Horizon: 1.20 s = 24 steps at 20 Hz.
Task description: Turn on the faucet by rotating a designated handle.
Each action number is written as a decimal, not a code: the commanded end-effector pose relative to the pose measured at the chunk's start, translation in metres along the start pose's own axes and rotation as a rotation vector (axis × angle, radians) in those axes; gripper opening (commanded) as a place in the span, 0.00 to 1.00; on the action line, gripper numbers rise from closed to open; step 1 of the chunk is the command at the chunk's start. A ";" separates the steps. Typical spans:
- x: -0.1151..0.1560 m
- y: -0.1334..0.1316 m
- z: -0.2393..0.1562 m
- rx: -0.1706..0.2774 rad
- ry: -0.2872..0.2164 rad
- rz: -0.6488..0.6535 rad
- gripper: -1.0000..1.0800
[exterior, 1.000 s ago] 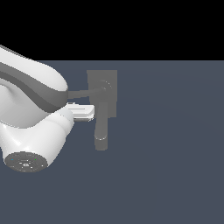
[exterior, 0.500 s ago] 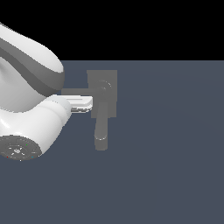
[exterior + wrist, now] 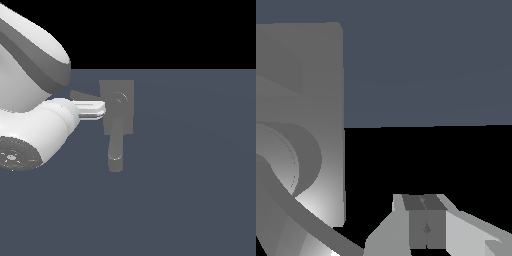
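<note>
Arm: the white Panda arm (image 3: 30, 125) fills the exterior view's left, its body large and close to the camera.
Claw: the claw (image 3: 102, 109) reaches toward the exterior view's right, its pale fingers ending right at the left edge of the faucet's back plate; in the wrist view the two fingertip pads (image 3: 425, 225) sit pressed together with nothing between them.
Handle: the handle (image 3: 85, 95) is a thin dark bar running from the round hub toward the exterior view's left, just above the claw's fingers; whether they touch cannot be told.
Faucet: the faucet (image 3: 118, 107) stands near the middle of the exterior view on a flat blue-grey floor (image 3: 200, 175), with its rectangular back plate upright behind the round hub.
Spout: the thick spout (image 3: 116, 150) hangs downward from the hub to a rounded end.
</note>
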<state>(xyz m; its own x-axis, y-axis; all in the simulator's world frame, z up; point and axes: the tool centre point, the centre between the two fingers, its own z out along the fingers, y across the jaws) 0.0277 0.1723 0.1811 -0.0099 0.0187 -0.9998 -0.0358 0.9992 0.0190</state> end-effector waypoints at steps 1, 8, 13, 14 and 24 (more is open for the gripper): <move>-0.010 -0.003 0.000 0.001 -0.003 0.001 0.00; -0.037 -0.012 0.000 0.001 -0.006 0.002 0.00; -0.056 -0.018 0.000 0.001 -0.007 0.002 0.00; -0.060 -0.019 0.000 0.001 -0.008 0.002 0.00; -0.073 -0.037 -0.002 0.001 0.002 0.001 0.00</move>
<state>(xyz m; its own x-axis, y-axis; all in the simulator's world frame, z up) 0.0256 0.1416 0.2445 -0.0221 0.0168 -0.9996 -0.0405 0.9990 0.0176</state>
